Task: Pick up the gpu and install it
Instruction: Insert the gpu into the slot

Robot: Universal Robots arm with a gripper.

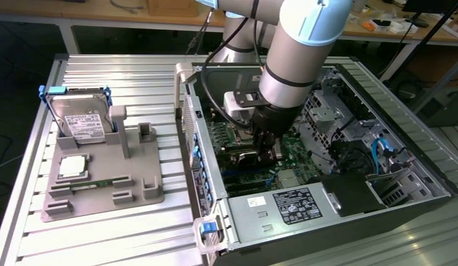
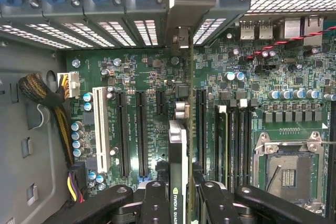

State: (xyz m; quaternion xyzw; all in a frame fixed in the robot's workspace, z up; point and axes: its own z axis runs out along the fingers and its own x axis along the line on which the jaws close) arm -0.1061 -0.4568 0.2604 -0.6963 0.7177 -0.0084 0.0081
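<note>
We see the gripper (image 1: 266, 145) down inside the open computer case (image 1: 191, 119), its fingers (image 2: 157, 203) clamped on the gpu (image 2: 177, 150), the card edge-on over the green motherboard (image 2: 136, 72), among its long black slots

Hard drive (image 1: 85, 122) upright in grey fixture (image 1: 103, 199) beside open case (image 1: 362, 224)

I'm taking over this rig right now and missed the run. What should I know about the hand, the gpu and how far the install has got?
The hand is shut on the gpu, inside the open computer case.
The gpu is held edge-on over the motherboard, among the long black slots.
Done: pickup.
Left: seating is unconfirmed, since the card hides its own slot; the hand has not let go.
</note>
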